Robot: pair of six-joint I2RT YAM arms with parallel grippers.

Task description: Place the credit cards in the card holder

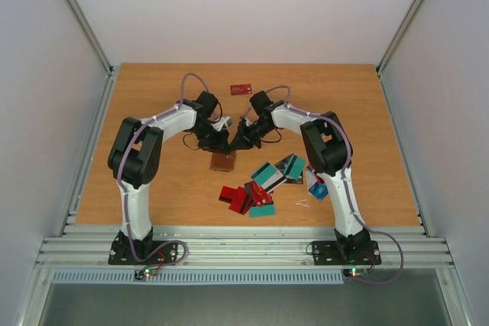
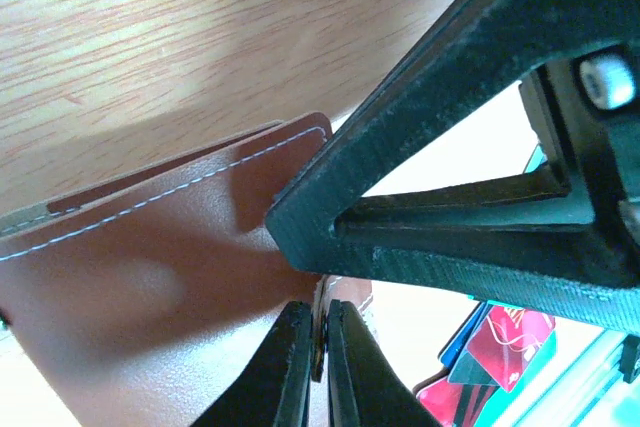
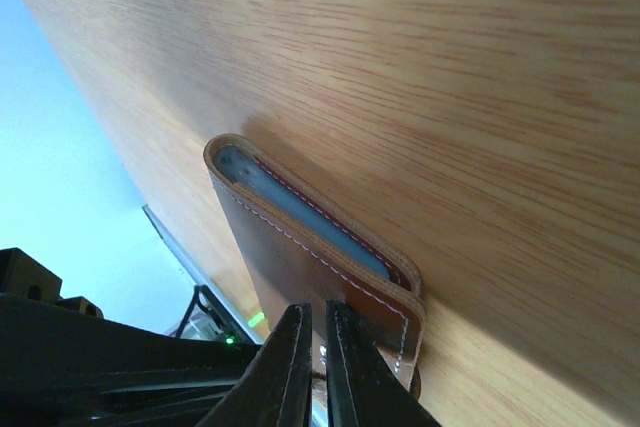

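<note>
The brown card holder (image 1: 223, 162) lies at mid-table with both grippers meeting over its far edge. In the left wrist view, my left gripper (image 2: 320, 309) is shut on a thin leather edge of the card holder (image 2: 150, 277). My right gripper (image 3: 318, 309) is shut on the near flap of the card holder (image 3: 290, 267). A grey-blue card (image 3: 300, 212) sits in its slot. Loose credit cards (image 1: 260, 188) in red, teal and blue lie in a pile just to the right and nearer. The right gripper's black body (image 2: 480, 147) crosses the left wrist view.
A single dark red card (image 1: 241, 88) lies alone near the far edge. More cards (image 1: 317, 187) lie beside the right arm's lower link. Red and teal cards (image 2: 500, 347) show at the lower right of the left wrist view. White walls enclose the wooden table (image 1: 153, 112).
</note>
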